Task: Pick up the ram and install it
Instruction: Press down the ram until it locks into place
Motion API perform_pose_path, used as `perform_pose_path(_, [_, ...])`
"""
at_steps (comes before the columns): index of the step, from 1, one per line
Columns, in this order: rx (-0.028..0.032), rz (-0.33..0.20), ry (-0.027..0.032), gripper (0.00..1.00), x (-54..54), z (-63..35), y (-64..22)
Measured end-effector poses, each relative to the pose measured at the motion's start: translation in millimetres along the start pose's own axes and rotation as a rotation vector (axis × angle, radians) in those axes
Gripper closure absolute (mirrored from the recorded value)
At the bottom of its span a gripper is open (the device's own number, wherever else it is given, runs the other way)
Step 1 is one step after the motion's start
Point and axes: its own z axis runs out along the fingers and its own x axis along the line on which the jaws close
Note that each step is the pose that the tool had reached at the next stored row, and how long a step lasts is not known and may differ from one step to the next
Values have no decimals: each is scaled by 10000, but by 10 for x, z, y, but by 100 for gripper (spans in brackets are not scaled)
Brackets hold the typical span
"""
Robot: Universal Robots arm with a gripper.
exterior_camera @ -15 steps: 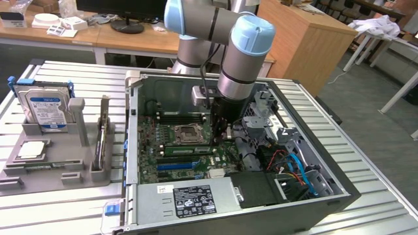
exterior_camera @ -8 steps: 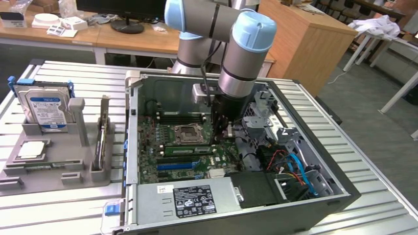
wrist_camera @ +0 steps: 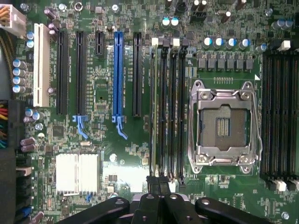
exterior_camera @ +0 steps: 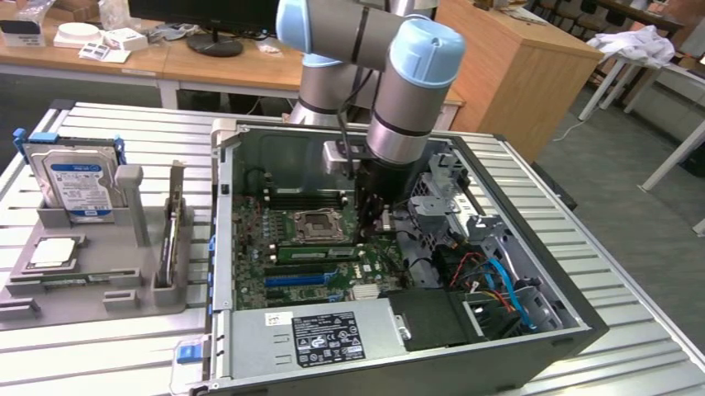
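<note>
The ram (wrist_camera: 153,112) is a thin green stick standing on edge in the outermost of the black memory slots beside the empty processor socket (wrist_camera: 223,123). In the exterior view the ram (exterior_camera: 314,252) lies along the slot bank just in front of the socket (exterior_camera: 319,224). My gripper (wrist_camera: 159,181) is shut, its black fingertips pressed together over one end of that slot bank, with nothing between them. Seen from outside, the gripper (exterior_camera: 372,231) reaches straight down into the open computer case. Whether the fingertips touch the ram I cannot tell.
A grey fixture tray (exterior_camera: 99,289) at the exterior view's left carries a hard drive (exterior_camera: 79,177) with a blue label and a square silver chip (exterior_camera: 53,252). The case walls, power supply (exterior_camera: 319,334) and cable bundle (exterior_camera: 496,280) hem the gripper in. A second memory slot bank (wrist_camera: 280,112) flanks the socket.
</note>
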Motion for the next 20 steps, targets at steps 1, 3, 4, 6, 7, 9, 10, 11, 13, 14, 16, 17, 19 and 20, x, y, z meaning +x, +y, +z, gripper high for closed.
perform_pose_path(1, [0,1,1,89,0,0,20])
perform_pose_path(3, [1,1,0,89,0,0,67])
perform_pose_path(4, [0,1,0,89,0,0,94])
perform_pose_path(6, [0,0,0,89,1,1,153])
perform_pose_path(7, [0,1,0,89,1,1,184])
perform_pose_path(9, [0,0,0,89,1,1,243])
perform_pose_path(10, [1,0,-1,89,1,2,272])
perform_pose_path(11, [0,1,-1,89,1,2,303])
perform_pose_path(13, [0,0,-1,89,0,2,359])
perform_pose_path(14, [1,0,0,89,1,2,385])
perform_pose_path(16, [0,1,0,89,1,2,435])
perform_pose_path(17, [1,1,-1,89,1,3,460])
perform_pose_path(19, [0,0,-1,89,1,3,503])
perform_pose_path(20, [0,0,-1,89,1,3,523])
